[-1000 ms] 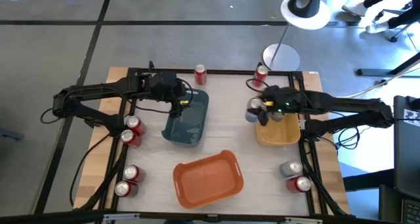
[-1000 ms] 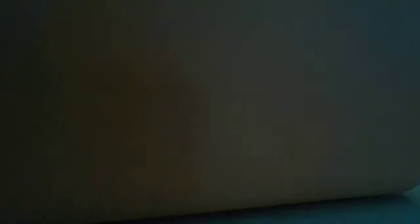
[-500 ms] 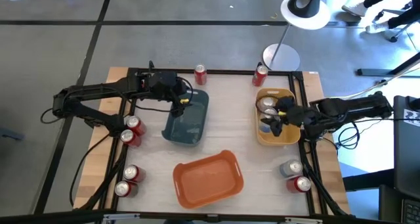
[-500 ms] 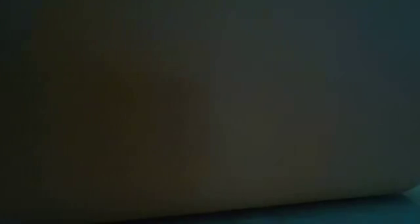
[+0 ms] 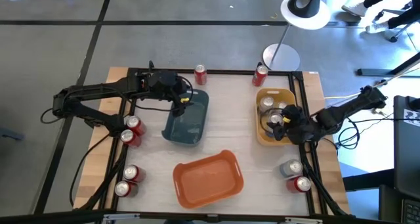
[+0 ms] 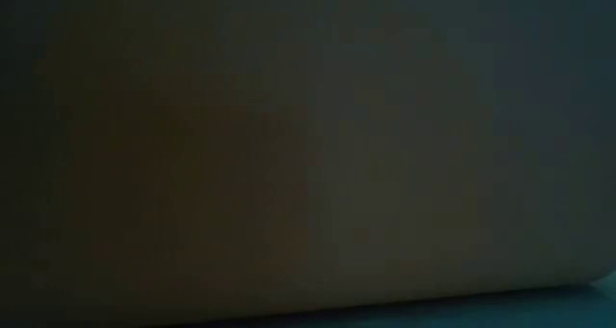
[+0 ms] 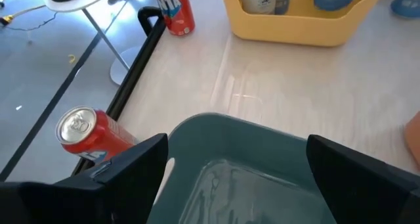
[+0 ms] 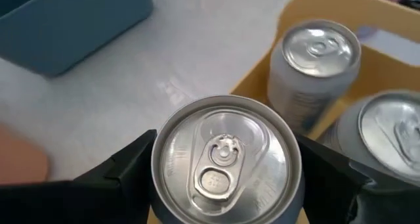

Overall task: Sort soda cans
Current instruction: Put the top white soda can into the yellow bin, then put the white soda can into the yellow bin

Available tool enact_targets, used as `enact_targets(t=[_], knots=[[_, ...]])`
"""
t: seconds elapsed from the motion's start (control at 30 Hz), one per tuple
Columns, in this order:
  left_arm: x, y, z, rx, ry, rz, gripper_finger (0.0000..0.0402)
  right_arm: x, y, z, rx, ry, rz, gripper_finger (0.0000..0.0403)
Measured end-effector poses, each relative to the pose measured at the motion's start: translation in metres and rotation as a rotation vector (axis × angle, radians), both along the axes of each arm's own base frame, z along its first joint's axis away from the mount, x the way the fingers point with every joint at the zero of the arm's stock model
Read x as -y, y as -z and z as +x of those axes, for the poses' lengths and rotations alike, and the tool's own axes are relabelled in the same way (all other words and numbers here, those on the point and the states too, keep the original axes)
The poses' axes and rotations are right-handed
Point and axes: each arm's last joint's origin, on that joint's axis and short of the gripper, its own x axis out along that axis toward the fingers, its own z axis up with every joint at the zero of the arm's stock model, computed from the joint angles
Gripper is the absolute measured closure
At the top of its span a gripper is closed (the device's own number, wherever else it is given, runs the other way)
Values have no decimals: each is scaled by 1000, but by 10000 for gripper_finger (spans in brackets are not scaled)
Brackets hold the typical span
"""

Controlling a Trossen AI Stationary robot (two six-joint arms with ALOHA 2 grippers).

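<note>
My right gripper (image 5: pixel 277 121) is shut on a silver-grey soda can (image 8: pixel 226 159) over the yellow bin (image 5: pixel 287 137) at the table's right. Two more silver cans (image 8: pixel 320 50) (image 8: pixel 394 129) stand upright in that bin. My left gripper (image 5: pixel 178 107) hangs open over the far end of the blue-grey bin (image 5: pixel 187 125); its fingers (image 7: pixel 125 168) are well above the bin's rim (image 7: pixel 216 119). Red cans stand on the table at the far edge (image 5: pixel 200 74) (image 5: pixel 261 74), along the left side (image 5: pixel 133 124) (image 5: pixel 131 173), and near right (image 5: pixel 302 183) beside a silver one (image 5: pixel 290 167). My right gripper pinches the silver can by its side wall just below the top rim (image 8: pixel 157 175), one finger (image 8: pixel 125 168) on each side. The can stands upright in the hold, its top facing the wrist camera. Its bottom is hidden, so I cannot tell whether it rests in the bin.
An orange bin (image 5: pixel 208 178) lies at the table's near middle. A dark frame rail (image 7: pixel 134 73) runs along the table's edges. A lamp stand base (image 5: pixel 281 56) sits beyond the far edge. The low view is dark and shows nothing.
My right gripper has carried the silver can from just left of the yellow bin toward the table's right and slightly nearer, and the can is now over the bin beside the other two silver cans. The right arm has drawn back toward the right edge.
</note>
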Motion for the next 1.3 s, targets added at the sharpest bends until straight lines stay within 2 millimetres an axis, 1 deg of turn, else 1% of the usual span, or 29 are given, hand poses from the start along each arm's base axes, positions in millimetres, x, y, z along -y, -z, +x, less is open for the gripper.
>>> enact_targets(t=[0.2,0.4,0.5,0.73,0.83,1.0,1.2,1.3], knots=[[0,-1,1,8,2,5,50,-1,24,-5,-9,76,19,127],[0,-1,1,7,4,7,50,1,41,-9,-76,69,20,126],[0,-1,1,7,4,7,50,2,47,-10,-93,70,10,111],[0,-1,1,7,6,9,50,0,47,-9,-119,18,25,63],[0,-1,1,5,9,14,50,-1,42,-8,-117,3,48,51],[0,-1,1,6,10,15,50,-2,25,-9,-124,-26,71,51],[0,-1,1,2,16,23,50,0,-7,-12,-115,-35,82,56],[0,-1,1,1,20,28,50,1,-24,-13,-98,-60,43,56]])
